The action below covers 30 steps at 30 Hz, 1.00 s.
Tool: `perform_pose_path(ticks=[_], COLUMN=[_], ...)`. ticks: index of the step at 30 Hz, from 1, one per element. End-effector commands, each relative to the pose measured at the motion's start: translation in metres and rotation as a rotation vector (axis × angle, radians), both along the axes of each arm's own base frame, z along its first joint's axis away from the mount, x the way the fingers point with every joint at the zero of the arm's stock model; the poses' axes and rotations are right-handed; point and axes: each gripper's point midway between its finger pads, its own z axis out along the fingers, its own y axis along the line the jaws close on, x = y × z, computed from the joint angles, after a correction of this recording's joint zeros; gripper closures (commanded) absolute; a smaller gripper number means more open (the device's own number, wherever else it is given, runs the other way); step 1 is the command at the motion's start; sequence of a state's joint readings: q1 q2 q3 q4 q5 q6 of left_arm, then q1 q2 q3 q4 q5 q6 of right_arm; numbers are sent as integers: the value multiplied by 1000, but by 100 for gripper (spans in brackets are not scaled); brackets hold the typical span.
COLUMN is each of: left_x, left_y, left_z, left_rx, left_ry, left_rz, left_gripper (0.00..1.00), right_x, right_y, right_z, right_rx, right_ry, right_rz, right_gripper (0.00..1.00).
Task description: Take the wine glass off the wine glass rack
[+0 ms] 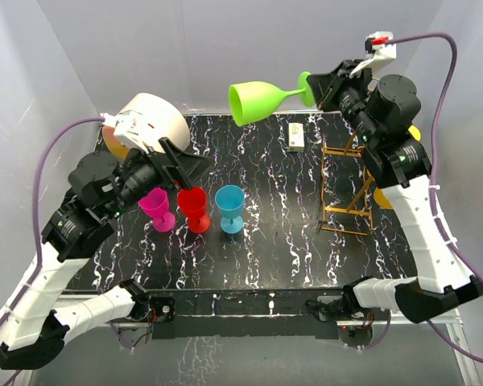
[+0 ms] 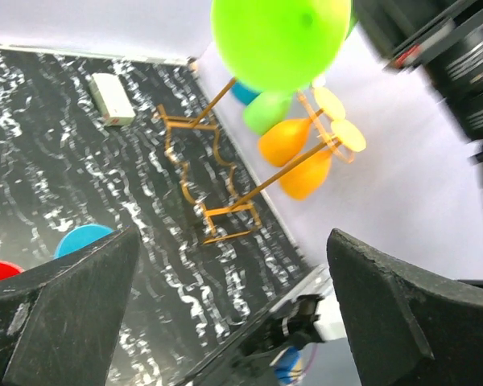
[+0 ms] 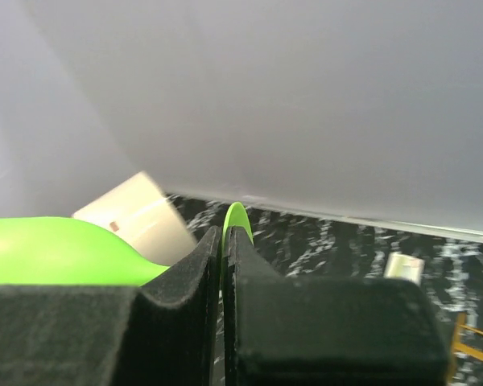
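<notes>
The lime-green plastic wine glass [image 1: 258, 100], judged light, stiff and slippery, is held pinched by its foot in the right gripper [image 1: 311, 88], clear of the orange-gold wire rack [image 1: 346, 189]. The left gripper [image 1: 189, 165] is spread wide.

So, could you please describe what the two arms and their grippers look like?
Both the left arm and the right arm have smooth white plastic lower links and black cylindrical joints. A thin purple cable trails from each wrist. The left gripper and the right gripper have chunky, matte black, wedge-shaped fingers.
</notes>
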State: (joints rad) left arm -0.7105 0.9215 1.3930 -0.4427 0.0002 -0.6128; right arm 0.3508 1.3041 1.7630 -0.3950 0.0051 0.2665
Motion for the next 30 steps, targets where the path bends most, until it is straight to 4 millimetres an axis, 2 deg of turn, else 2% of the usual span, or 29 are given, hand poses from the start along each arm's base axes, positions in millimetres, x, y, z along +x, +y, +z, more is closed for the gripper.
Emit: perform_pose_path(ticks=[1, 6, 13, 18, 25, 27, 28, 30], left_x=[-12, -12, 5, 18, 28, 27, 26, 26], left_y=[-2, -16, -42, -57, -72, -80, -85, -90], left_z=[42, 43, 23, 8, -13, -16, -17, -20], left_rx=[-212, -258, -222, -191, -133, -117, -110, -87], left_ry=[-9, 39, 135, 194, 264, 272, 276, 283], left_rz=[-18, -68, -101, -104, -91, -102, -109, -117], left_gripper=[4, 8, 27, 50, 91, 100, 100, 100], right_x=[-28, -55, -72, -78, -79, -80, -81, -83], right_y=[40, 53, 57, 51, 28, 22, 19, 11], right_z=[9, 5, -7, -20, -39, -43, -45, -47], right_rx=[142, 226, 273, 265, 201, 181, 173, 148], right_ry=[-42, -36, -4, 15, 29, 26, 24, 16], right_rz=[265, 394, 447, 423, 293, 261, 247, 208], right_gripper=[100, 100, 100, 100, 100, 95, 88, 64])
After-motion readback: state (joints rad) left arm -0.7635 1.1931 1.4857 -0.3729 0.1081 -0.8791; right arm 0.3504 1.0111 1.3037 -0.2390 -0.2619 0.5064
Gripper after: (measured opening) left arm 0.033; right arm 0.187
